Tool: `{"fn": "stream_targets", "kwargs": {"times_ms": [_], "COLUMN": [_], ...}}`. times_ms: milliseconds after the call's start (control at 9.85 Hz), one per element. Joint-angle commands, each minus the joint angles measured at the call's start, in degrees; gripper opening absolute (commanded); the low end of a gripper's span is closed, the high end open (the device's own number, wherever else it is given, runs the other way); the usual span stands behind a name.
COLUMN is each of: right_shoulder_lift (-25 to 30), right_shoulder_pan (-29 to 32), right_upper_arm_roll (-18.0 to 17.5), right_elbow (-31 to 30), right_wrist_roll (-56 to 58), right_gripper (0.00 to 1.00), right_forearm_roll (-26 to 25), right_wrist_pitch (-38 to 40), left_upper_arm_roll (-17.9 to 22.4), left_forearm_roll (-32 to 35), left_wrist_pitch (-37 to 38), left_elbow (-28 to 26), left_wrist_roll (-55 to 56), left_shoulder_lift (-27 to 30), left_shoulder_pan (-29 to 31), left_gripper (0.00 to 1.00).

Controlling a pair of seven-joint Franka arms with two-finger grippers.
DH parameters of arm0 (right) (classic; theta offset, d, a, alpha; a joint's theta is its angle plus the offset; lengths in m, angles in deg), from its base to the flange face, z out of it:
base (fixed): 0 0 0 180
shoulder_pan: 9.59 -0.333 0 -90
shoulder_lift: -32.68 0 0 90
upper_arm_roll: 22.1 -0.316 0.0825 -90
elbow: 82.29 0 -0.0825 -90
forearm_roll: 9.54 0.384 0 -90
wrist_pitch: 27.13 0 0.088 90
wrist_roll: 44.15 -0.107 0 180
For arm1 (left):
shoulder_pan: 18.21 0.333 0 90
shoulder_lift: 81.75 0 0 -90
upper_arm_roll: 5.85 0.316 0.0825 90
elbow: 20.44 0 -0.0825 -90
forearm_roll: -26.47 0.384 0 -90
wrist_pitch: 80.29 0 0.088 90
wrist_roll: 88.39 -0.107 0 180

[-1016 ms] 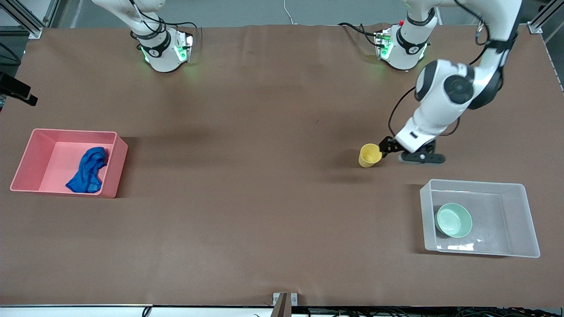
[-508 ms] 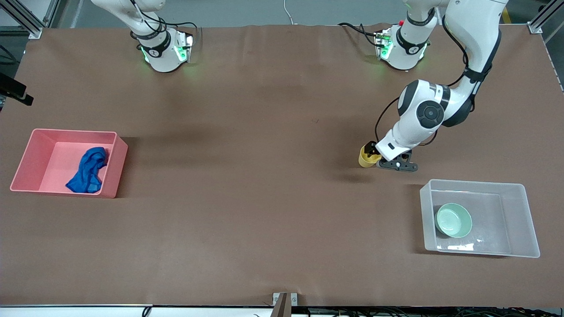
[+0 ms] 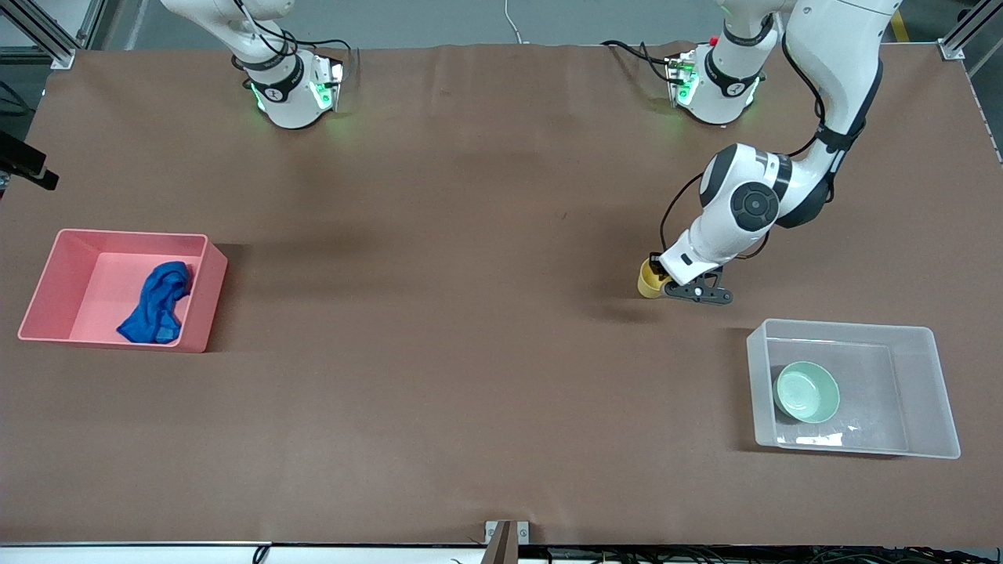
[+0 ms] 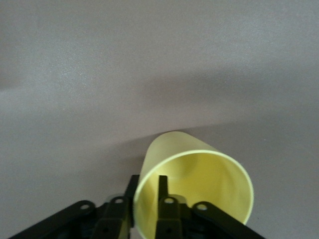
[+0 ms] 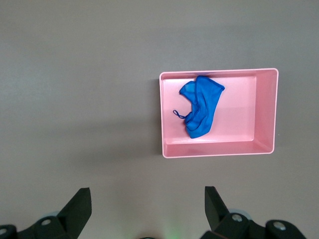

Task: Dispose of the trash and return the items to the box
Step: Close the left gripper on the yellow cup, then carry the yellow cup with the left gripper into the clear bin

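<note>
The yellow cup (image 3: 647, 283) stands on the table, farther from the front camera than the clear box (image 3: 850, 324). My left gripper (image 3: 657, 276) is at the cup's rim. In the left wrist view my left gripper (image 4: 147, 177) has one finger inside the cup (image 4: 199, 172) and one outside, closing on its wall. The mint-green bowl (image 3: 807, 392) lies in the clear box. The blue cloth (image 3: 157, 301) lies in the pink tub (image 3: 205, 301). My right gripper (image 5: 147, 191) is open and empty, high over the table, looking down on the cloth (image 5: 201, 107) in the pink tub (image 5: 219, 149).
The pink tub sits at the right arm's end of the table and the clear box at the left arm's end. The brown table cover (image 3: 470, 352) lies bare between them. The right arm waits folded near its base (image 3: 286, 86).
My left gripper has moved down onto the yellow cup, and its fingers now straddle the cup's wall. The cup has not moved. The right arm has not moved.
</note>
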State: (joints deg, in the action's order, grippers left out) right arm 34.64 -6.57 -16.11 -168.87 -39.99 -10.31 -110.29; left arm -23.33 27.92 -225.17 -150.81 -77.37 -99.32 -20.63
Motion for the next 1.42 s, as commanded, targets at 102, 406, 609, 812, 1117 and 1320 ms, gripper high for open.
{"fn": "stream_targets", "kwargs": {"times_ms": [102, 406, 609, 812, 1117, 1320], "right_shoulder_lift": [0.16, -0.72, -0.72, -0.72, -0.72, -0.72], "right_shoulder_pan": [-0.91, -0.91, -1.17, -1.52, -1.79, -1.79], "right_upper_arm_roll": [0.43, 0.43, 0.43, 0.43, 0.43, 0.52], "right_elbow": [-0.08, 1.68, 1.68, 1.68, 1.68, 1.68], "right_wrist_roll": [0.58, 0.58, 0.58, 0.58, 0.58, 0.58], "right_gripper": [1.00, 1.00, 1.00, 1.00, 1.00, 1.00], "right_forearm_roll": [0.15, 0.42, 0.33, 0.24, 0.68, 0.68], "right_wrist_pitch": [-0.87, -0.78, -0.78, -0.87, -0.96, -0.96], "left_upper_arm_roll": [0.24, 6.81, 11.39, 17.53, 24.14, 27.83], "left_forearm_roll": [1.46, 0.67, 0.67, 0.58, -4.48, -9.69], "left_wrist_pitch": [6.79, 14.36, 14.90, 14.90, 14.99, 15.25], "left_elbow": [1.77, 17.37, 26.09, 31.55, 41.14, 42.04], "left_wrist_roll": [-0.82, -1.00, -4.05, -10.55, -23.01, -30.16], "left_shoulder_lift": [5.33, 4.75, 0.89, -3.93, -14.92, -18.19], "left_shoulder_pan": [0.84, 0.93, 1.02, 1.11, 2.15, 2.25], "left_gripper": [0.00, 0.00, 0.00, 0.00, 0.00, 0.00]}}
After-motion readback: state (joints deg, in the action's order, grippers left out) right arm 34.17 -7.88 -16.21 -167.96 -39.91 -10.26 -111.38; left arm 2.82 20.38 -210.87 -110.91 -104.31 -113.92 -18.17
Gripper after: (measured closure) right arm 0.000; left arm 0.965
